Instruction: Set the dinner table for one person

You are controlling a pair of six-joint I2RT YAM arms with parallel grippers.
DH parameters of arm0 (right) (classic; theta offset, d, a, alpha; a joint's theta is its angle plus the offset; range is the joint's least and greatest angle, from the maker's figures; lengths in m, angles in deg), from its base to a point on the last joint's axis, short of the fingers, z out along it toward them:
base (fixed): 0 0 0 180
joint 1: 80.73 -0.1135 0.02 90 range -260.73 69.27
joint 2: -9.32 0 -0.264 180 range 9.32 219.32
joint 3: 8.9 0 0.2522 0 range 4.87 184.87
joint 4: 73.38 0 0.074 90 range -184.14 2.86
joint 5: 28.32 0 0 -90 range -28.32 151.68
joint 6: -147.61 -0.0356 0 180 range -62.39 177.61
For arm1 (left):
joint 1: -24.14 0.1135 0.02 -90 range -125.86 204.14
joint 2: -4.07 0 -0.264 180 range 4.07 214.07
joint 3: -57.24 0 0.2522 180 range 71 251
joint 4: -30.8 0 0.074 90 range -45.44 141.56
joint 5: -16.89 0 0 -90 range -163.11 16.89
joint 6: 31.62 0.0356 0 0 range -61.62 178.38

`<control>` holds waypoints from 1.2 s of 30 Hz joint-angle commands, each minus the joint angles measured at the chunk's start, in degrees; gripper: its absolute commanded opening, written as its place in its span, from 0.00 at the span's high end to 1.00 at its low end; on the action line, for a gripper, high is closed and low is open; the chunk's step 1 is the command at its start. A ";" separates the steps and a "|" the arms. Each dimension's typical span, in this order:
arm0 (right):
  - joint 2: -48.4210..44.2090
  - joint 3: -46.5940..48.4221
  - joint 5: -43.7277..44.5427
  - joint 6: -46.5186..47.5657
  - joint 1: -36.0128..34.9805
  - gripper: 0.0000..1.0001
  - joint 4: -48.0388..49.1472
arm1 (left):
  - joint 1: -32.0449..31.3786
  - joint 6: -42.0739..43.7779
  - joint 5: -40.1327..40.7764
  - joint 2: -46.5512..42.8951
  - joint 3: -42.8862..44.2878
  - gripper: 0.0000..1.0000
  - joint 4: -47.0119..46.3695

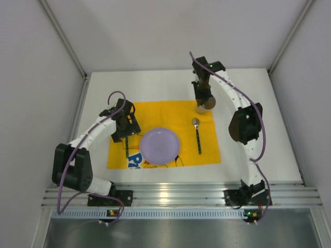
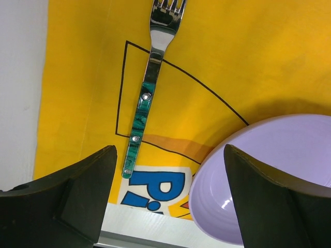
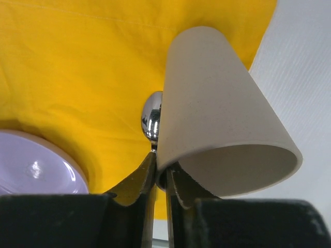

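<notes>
A ribbed aluminium rail (image 1: 176, 194) ran along the near edge of the large, flat white dinner table (image 1: 258, 93), with both arm bases bolted to it. Just beyond the rail, a yellow printed cloth placemat (image 1: 165, 111) lay spread flat on the middle of the tabletop, as the base for one place setting.

A round lilac plate (image 1: 160, 146) sat on the near middle of the mat, empty, with only a glint of light on it. Left of the plate, close but not touching, lay a steel fork with a green marbled handle (image 2: 145, 98). Its handle pointed toward the rail and its tines away, as a fork is usually laid. The left gripper (image 2: 169, 155) hovered above the handle end with its fingers spread wide and nothing between them, so the fork looked already set down.

Right of the plate, a steel spoon with a dark handle (image 1: 197, 135) lay parallel to the fork, bowl away from the rail.

Farthest off, at the mat's far right corner just past the spoon's bowl, the right gripper (image 3: 160, 175) was closed on the wall of a beige tapered cup (image 3: 217, 119) at its rim. The cup's mouth faced the wrist camera, and the part of its inside that showed was empty. Whether its base touched the mat could not be told. By the layout, the cup seemed the last piece to place.
</notes>
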 commanded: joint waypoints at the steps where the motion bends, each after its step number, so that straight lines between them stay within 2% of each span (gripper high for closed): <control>1: 1.94 1.57 1.88 -0.03 -1.06 0.88 -5.56 | 0.58 1.93 -0.72 0.64 2.18 0.11 -2.79; 4: 2.64 1.66 2.06 -0.03 -0.97 0.50 -5.56 | 1.37 2.63 -1.51 1.08 2.18 0.10 -3.49; 5: 2.82 2.00 2.32 -0.03 -1.06 0.34 -5.56 | 1.73 2.72 -1.77 1.43 2.18 0.10 -3.58; 8: 4.22 3.67 2.85 0.15 -1.24 0.23 -5.48 | 2.17 3.33 -2.30 2.05 2.70 0.10 -3.76; 20: 3.88 16.41 5.05 -0.73 -1.68 0.14 -4.77 | 2.43 6.41 -3.01 5.13 6.22 0.11 -2.97; 26: -1.47 13.88 5.04 -0.82 -2.29 0.13 -1.71 | 2.43 7.38 -3.01 6.36 8.24 0.11 -2.27; 28: -6.21 11.16 4.96 -0.03 -2.47 0.12 0.93 | 2.43 7.55 -2.48 6.62 8.94 0.10 -2.00; 31: -15.34 1.88 6.79 0.67 -2.56 0.12 8.21 | 2.43 7.91 -2.57 7.59 10.79 0.10 -1.04; 33: -27.02 -5.16 11.18 0.94 -3.17 0.12 18.04 | 2.43 7.99 -3.70 7.15 12.28 0.09 -1.56; 34: -32.11 -10.16 12.16 2.07 -3.52 0.06 22.78 | 2.34 8.17 -4.75 6.63 12.81 0.09 -3.13; 35: -37.73 -23.09 12.77 2.60 -3.61 0.00 34.31 | 2.26 8.34 -6.94 5.66 13.25 0.08 -4.27; 36: -49.01 -30.44 14.09 2.61 -3.61 0.00 40.87 | 2.08 8.87 -8.09 3.92 14.12 0.07 -5.76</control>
